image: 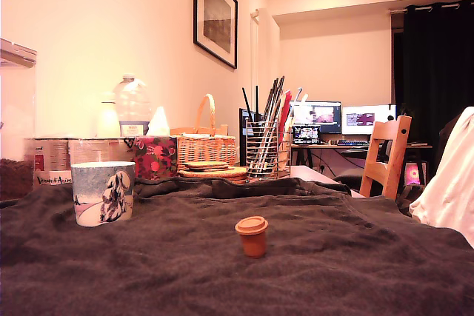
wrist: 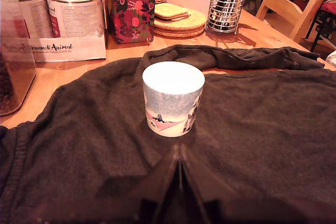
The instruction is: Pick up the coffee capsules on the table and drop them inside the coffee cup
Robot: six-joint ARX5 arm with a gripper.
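Coffee cup (wrist: 173, 98) | upright on cloth | just beyond closed gripper (wrist: 179, 174)

A dark cloth (image: 355, 257) is covering the table (wrist: 252, 35). The mug (image: 104, 192) and an orange capsule (image: 252, 235) are sitting well apart on it.

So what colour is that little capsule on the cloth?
Orange capsule, clearest in the exterior view.
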